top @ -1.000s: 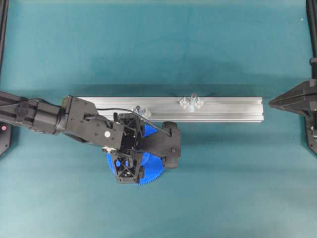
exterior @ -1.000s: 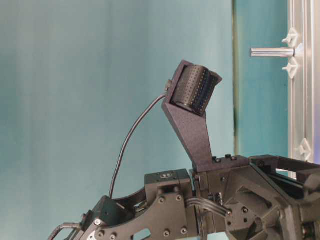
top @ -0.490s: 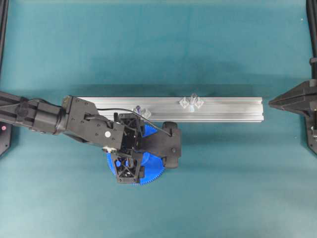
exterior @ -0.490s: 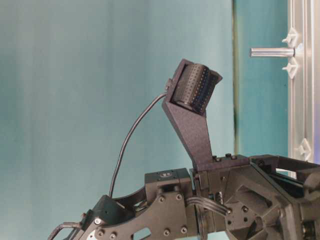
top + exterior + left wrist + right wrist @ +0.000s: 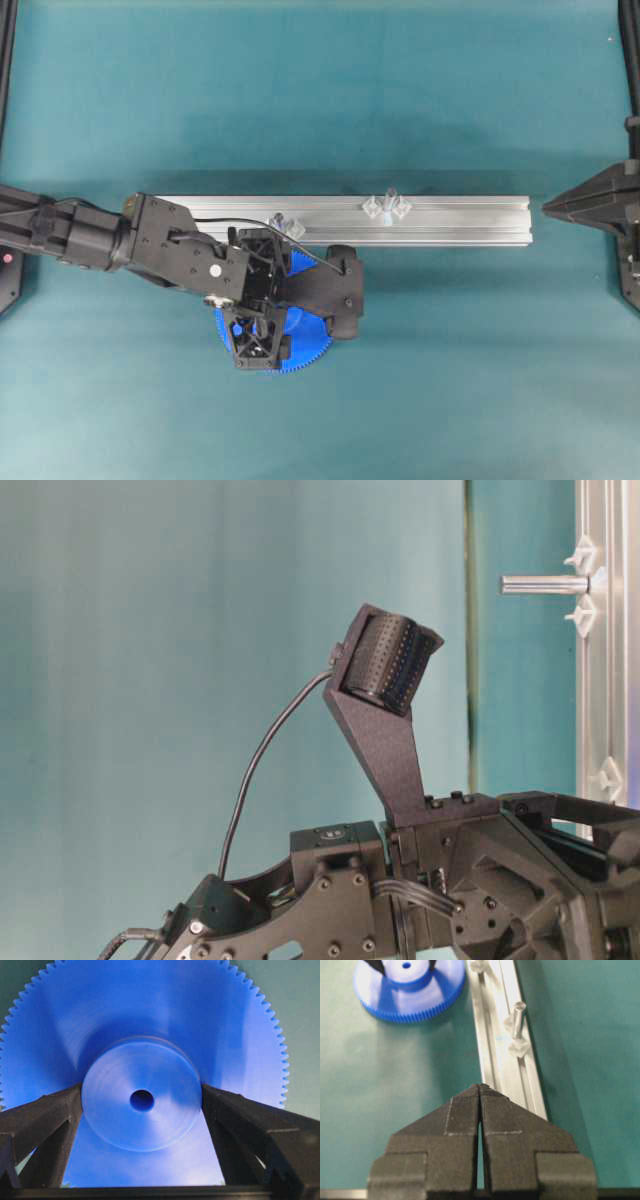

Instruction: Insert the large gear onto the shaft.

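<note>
The task is at its start: the large gear lies flat on the green mat, in the lower left of the overhead view, just below the aluminium rail and well apart from the shaft, which stands bare near the rail's middle. The pickup is under way; lifting, carrying and threading the hole over the shaft all remain.

The left gripper sits over the gear with its two fingers spread wide on either side of the raised hub. They look to be touching its sides, or very nearly, but no squeeze shows, so I judge the gear is not yet held. The right gripper waits with its jaws pressed together, empty, at the right end of the rail.

Overhead, the arm hides most of the gear; both wrist views show the hub between the fingers. The right wrist view shows the shaft upright between two clear brackets. The table-level view shows the shaft's bare length but not the gear.
</note>
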You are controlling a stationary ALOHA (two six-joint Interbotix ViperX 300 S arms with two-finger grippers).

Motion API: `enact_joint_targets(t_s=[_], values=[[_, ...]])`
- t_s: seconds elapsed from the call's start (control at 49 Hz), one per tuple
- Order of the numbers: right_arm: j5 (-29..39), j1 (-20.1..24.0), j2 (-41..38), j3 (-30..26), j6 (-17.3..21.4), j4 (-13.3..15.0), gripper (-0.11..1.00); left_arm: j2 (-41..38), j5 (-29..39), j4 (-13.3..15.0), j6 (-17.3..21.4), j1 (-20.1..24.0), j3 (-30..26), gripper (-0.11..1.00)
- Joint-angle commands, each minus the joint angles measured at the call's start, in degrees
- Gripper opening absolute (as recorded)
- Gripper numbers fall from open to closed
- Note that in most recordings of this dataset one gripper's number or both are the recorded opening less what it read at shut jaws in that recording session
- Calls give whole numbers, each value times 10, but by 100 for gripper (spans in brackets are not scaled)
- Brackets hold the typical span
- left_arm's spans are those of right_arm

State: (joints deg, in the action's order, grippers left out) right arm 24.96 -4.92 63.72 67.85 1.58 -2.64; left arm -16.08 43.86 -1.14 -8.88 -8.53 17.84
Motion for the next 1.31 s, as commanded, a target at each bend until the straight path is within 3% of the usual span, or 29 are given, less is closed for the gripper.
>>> enact_joint_targets(t_s=[0.0, 0.122, 0.776, 1.082, 1.286], values=[[-4, -2, -4, -6, 5, -1, 1, -2, 5, 1, -3, -5, 2, 92], [-4, -2, -4, -6, 5, -1, 1, 2, 9, 1, -3, -5, -1, 76], [-4, -2, -4, -7, 5, -1, 1, 4, 12, 2, -2, -5, -8, 76], [-4, -2, -4, -6, 5, -1, 1, 25, 15, 2, -3, -5, -36, 76], [-4, -2, -4, -5, 5, -1, 1, 25, 72, 1, 0, -5, -70, 76]])
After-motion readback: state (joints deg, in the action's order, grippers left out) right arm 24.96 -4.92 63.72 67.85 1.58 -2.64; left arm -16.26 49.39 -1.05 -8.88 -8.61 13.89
